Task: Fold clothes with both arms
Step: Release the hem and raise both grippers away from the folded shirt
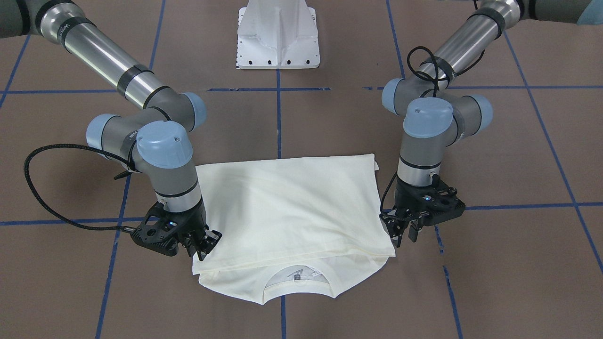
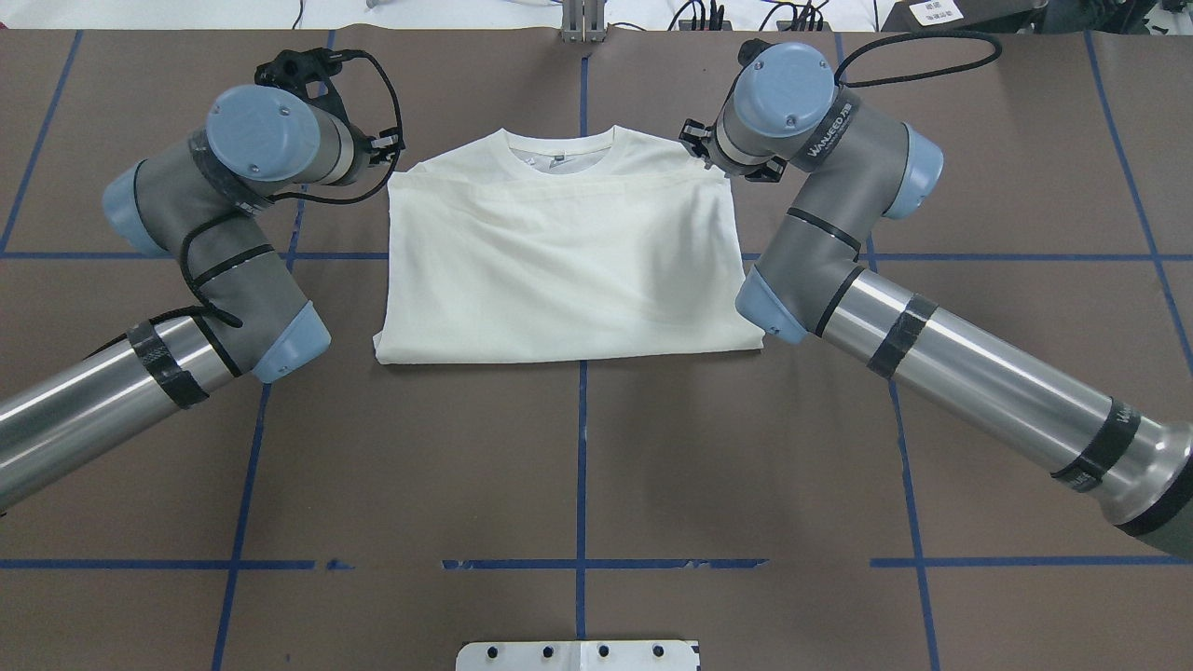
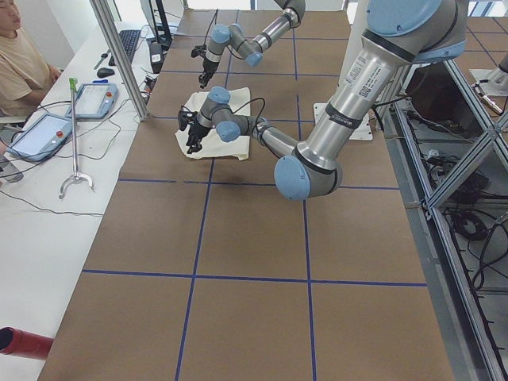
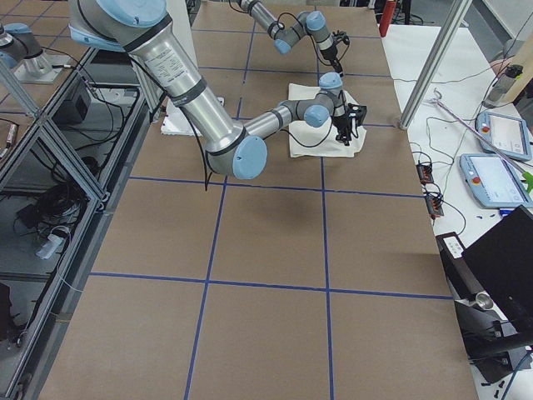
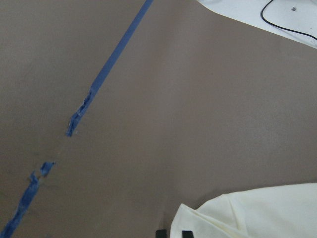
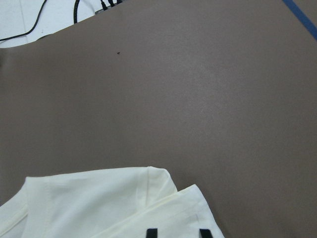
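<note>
Shirt (image 1: 292, 207): folded, laid between both grippers.
Left gripper (image 1: 406, 237): narrowly parted beside corner.
Right gripper (image 1: 201, 246): slightly open over corner.

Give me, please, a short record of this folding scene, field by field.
Item: cream shirt, plain side up, lying on the table
Fold state: folded once, upper layer's edge just short of the collar
Collar: uncovered, on the side away from the robot
Left claw: tips apart, at the folded edge's corner on the robot's left
Right claw: tips apart, at the opposite corner of that edge
Print: only a small one visible, inside the collar
</note>
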{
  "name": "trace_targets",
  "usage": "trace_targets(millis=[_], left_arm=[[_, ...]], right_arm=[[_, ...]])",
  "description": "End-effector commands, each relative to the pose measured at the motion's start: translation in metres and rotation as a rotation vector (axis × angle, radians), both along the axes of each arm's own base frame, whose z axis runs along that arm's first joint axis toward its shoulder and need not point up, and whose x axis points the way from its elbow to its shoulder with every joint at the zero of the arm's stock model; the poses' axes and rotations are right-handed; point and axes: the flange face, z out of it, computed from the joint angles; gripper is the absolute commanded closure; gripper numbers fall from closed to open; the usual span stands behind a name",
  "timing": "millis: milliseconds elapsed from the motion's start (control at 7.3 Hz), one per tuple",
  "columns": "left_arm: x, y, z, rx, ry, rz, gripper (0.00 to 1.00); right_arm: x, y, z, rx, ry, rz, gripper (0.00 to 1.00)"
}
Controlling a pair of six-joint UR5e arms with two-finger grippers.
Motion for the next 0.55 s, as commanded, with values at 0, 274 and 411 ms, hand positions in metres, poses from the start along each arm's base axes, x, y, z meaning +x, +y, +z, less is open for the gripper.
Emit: trace_targets(millis=[0,274,411], left_arm=[[-0.031,0.023,-0.012,0.017,0.066,0.047,0.31],[-0.043,0.040,-0.017,0.027,0.104,0.072,0.30],[-0.047,0.048,-0.017,0.031,0.108,0.076,0.29]], right_arm=[[0.030,0.066,0.011,-0.030,-0.109,-0.008,0.09],[0.031,0.168,0.062,-0.121,-0.138,-0.036,0.08],[0.009,0.189,0.064,-0.171,-0.154,-0.002,0.08]])
